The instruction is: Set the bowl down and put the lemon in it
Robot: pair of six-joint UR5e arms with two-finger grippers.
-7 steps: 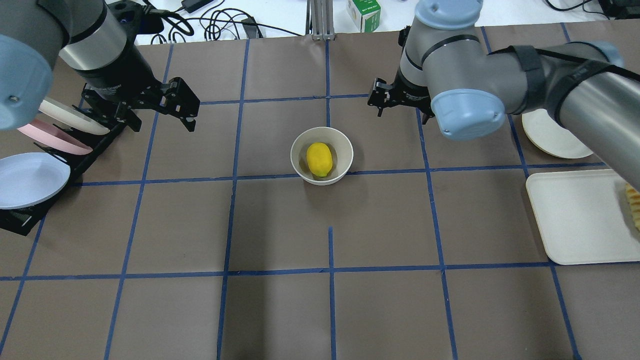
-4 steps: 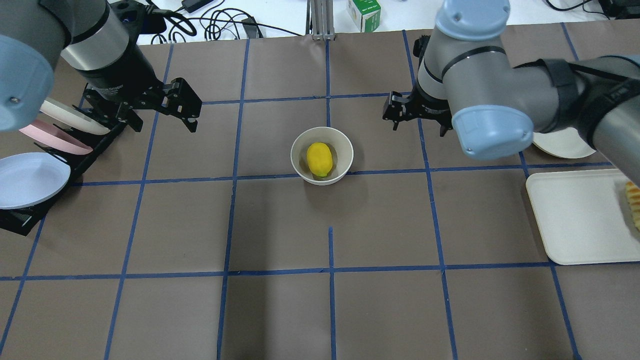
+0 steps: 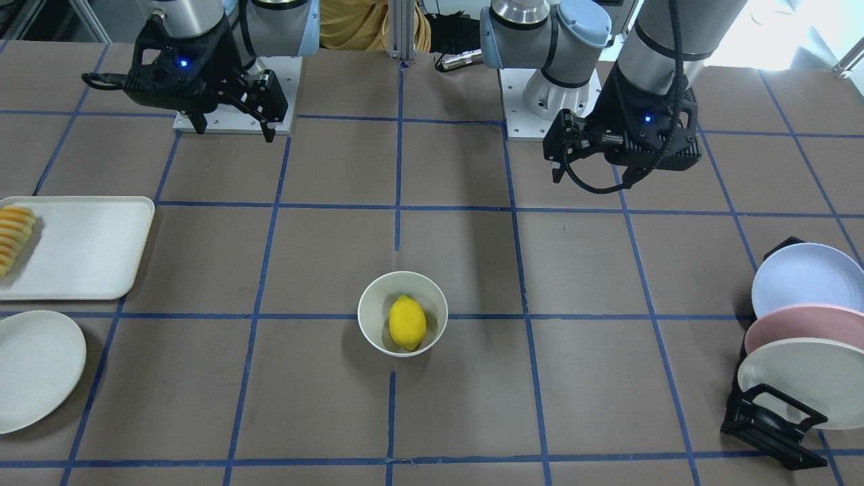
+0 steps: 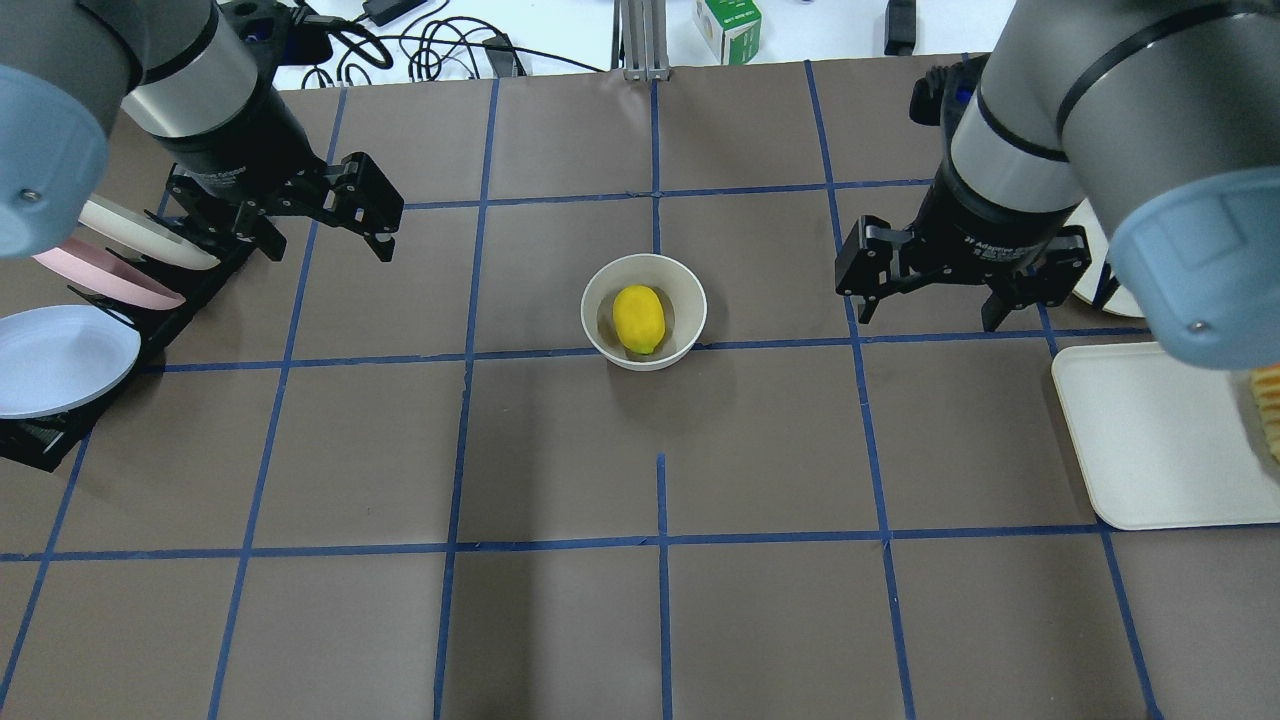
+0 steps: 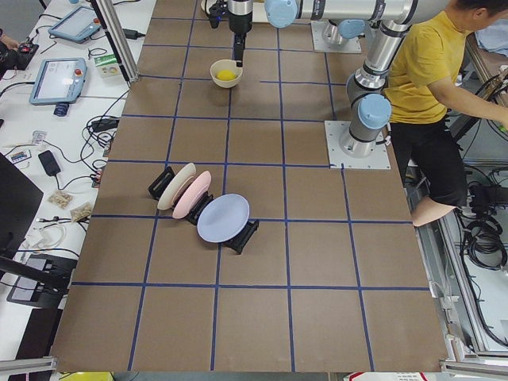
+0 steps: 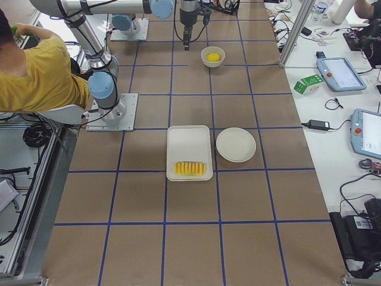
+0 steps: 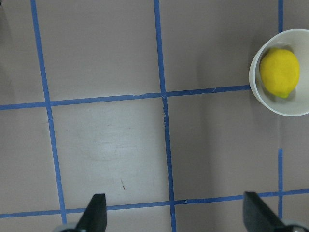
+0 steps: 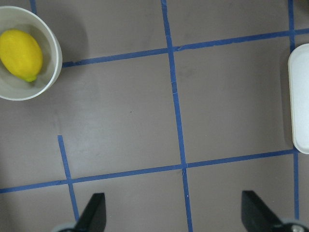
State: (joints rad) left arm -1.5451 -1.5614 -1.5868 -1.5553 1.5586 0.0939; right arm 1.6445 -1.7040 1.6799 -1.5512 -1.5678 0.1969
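The off-white bowl (image 4: 693,300) stands upright near the table's middle with the yellow lemon (image 4: 639,318) lying inside it. Both also show in the front view, bowl (image 3: 368,307) and lemon (image 3: 407,322). My left gripper (image 4: 328,248) is open and empty, hovering left of the bowl and well apart from it. My right gripper (image 4: 929,318) is open and empty, hovering right of the bowl. The left wrist view shows the bowl (image 7: 270,104) and lemon (image 7: 279,72) at its upper right. The right wrist view shows the bowl (image 8: 50,72) and lemon (image 8: 20,54) at its upper left.
A black rack with three plates (image 4: 70,350) stands at the left edge under my left arm. A white tray (image 4: 1150,440) with a yellow-tan ridged bread roll and a white plate (image 3: 34,368) lie on the right side. Cables and a green carton (image 4: 728,25) lie beyond the far edge.
My right arm has swung right and toward the robot's side, away from the bowl, its gripper still open. The left arm, the bowl and the lemon have not moved.
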